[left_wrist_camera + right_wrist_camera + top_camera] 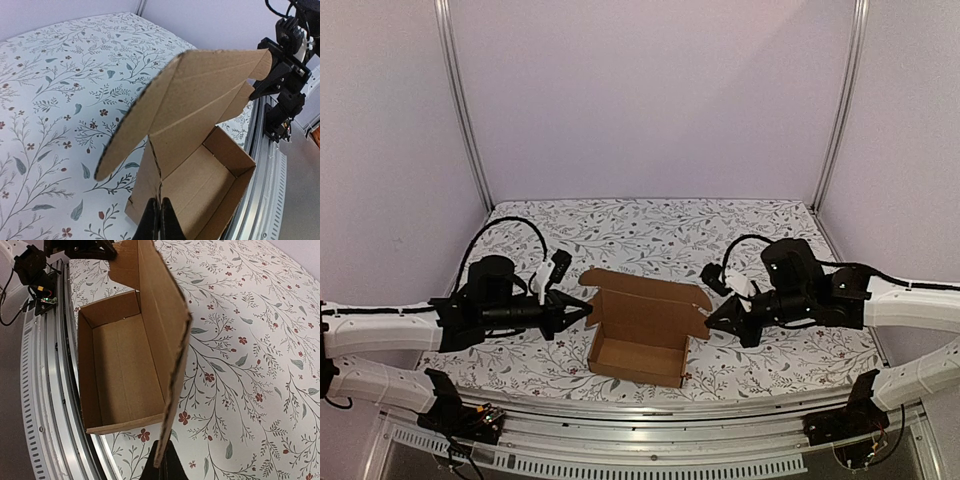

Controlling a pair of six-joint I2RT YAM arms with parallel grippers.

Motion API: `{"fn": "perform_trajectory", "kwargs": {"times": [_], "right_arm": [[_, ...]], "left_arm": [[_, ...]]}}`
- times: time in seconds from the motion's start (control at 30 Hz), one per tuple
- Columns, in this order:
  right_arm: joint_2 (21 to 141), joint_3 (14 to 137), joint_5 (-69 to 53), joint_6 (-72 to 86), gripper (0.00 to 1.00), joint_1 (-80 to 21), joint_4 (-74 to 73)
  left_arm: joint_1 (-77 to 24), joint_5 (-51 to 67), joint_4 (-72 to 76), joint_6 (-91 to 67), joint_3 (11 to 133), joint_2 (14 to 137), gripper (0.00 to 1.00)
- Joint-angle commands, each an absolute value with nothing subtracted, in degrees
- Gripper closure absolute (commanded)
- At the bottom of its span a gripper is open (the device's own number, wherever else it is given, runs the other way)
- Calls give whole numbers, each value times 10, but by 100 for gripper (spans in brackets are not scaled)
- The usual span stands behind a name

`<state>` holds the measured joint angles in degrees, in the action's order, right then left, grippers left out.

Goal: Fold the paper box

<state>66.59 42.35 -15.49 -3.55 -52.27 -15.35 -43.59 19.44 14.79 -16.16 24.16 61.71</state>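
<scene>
Mid-frame, left tool point(586, 309) and right tool point(708, 322) each seem pinched shut on opposite sides of the paper box point(640, 335), steadying it for lid folding.

Table point(650, 225) under a white cloth printed with grey leafy sprigs and small red flowers. Behind and to both sides, plain lavender walls point(650, 90), framed at the back corners by two slanting aluminium posts point(465, 110). Along the table's near edge, a bright aluminium rail point(650, 408); just below it, a pale slotted strip point(620, 465). Beside the rail in the right wrist view, a small circuit board point(45, 299) with black wires.
</scene>
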Motion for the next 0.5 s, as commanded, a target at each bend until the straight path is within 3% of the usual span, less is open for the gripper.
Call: {"fn": "perform_trajectory", "kwargs": {"times": [0.0, 0.47], "right_arm": [[690, 428, -81, -7, 100, -547, -99], [761, 445, 129, 99, 100, -636, -31]], "left_arm": [[-491, 83, 164, -191, 227, 600, 100], [-596, -116, 171, -274, 219, 642, 100]]}}
